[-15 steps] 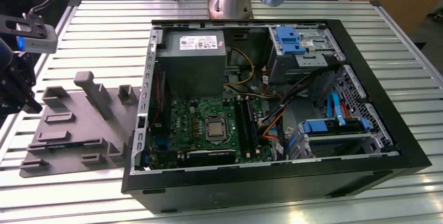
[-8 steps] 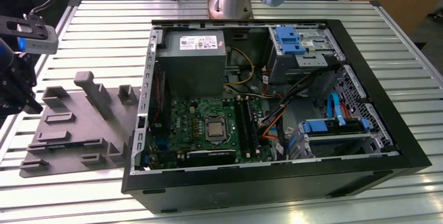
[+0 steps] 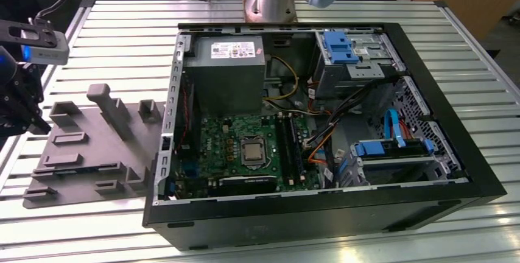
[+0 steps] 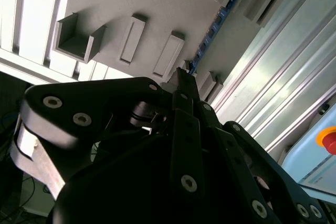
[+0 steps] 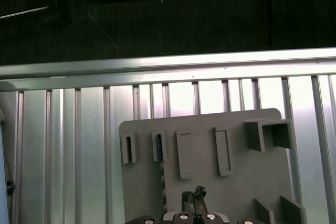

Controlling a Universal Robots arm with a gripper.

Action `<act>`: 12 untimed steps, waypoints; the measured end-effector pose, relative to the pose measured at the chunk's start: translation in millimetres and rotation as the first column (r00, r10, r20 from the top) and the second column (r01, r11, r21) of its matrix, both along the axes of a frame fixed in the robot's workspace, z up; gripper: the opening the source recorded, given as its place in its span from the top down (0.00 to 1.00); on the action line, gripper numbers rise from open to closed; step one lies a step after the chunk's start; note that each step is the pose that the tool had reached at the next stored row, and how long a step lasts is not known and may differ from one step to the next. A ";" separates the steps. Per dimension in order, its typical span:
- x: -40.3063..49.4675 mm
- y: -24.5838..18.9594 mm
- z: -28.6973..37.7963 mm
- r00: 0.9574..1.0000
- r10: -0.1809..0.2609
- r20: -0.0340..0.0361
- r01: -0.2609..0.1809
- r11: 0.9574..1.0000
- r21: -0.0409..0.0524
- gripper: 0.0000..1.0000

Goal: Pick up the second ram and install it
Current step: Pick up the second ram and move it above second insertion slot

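gripper (image 5: 194, 199): pinched shut, holding nothing, above grey tray (image 3: 89, 153) | ram (image 4: 210, 38): on edge in a tray slot, near gripper, not touching | tray: on bench (image 3: 122, 44), at the exterior view's left of open computer case (image 3: 325, 217)

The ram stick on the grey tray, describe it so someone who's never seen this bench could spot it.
Beside the open computer case, on the exterior view's left, a grey tray lies on the slatted table. In the second wrist view, the ram stands on edge in it, between raised grey blocks. It is the one thin, dark, bluish strip among chunky grey shapes.
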State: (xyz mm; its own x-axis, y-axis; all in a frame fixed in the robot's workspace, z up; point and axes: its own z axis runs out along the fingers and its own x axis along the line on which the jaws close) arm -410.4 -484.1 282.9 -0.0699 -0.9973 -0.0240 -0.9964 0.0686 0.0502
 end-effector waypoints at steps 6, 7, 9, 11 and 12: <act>0.0 -0.6 -1.4 1.000 0.000 0.000 0.000 1.000 0.000 0.89; 0.0 -0.6 -1.6 1.000 0.000 0.000 0.000 1.000 0.000 0.89; 0.0 -0.7 -2.0 1.000 0.000 0.000 0.000 1.000 0.000 0.89; 0.0 -0.8 -2.4 1.000 0.000 0.000 0.000 1.000 0.000 0.89; 0.0 -0.9 -2.6 1.000 0.000 0.000 0.000 1.000 0.000 0.89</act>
State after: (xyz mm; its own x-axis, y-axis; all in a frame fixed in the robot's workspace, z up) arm -410.4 -485.0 280.2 -0.0699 -0.9973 -0.0240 -0.9964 0.0686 0.0502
